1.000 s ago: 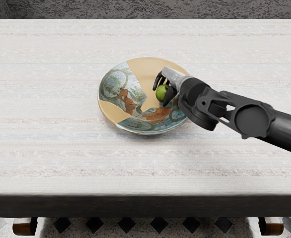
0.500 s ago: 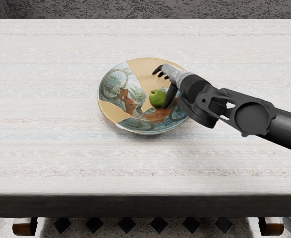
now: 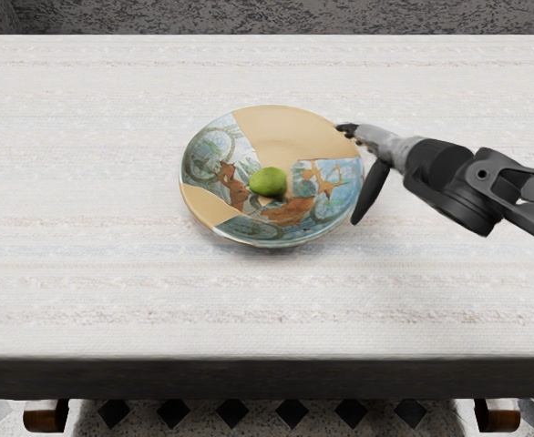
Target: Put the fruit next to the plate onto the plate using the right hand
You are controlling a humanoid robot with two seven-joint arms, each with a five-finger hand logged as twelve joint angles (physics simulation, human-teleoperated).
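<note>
A small green fruit (image 3: 268, 181) lies in the middle of the patterned plate (image 3: 214, 150), a shallow dish painted in tan, teal and rust. My right hand (image 3: 362, 164) hangs at the plate's right rim, open, with its fingers spread and nothing in them. One dark finger (image 3: 370, 193) points down just outside the rim. The arm runs off to the right edge. No left arm shows.
The plate stands near the centre of a pale striped table (image 3: 103, 255). Its dark front edge (image 3: 267, 375) runs along the bottom, and dark floor lies beyond the far edge.
My right hand let go of the fruit and drew back to the right, off the plate. The fruit rolled left to the plate's centre.
</note>
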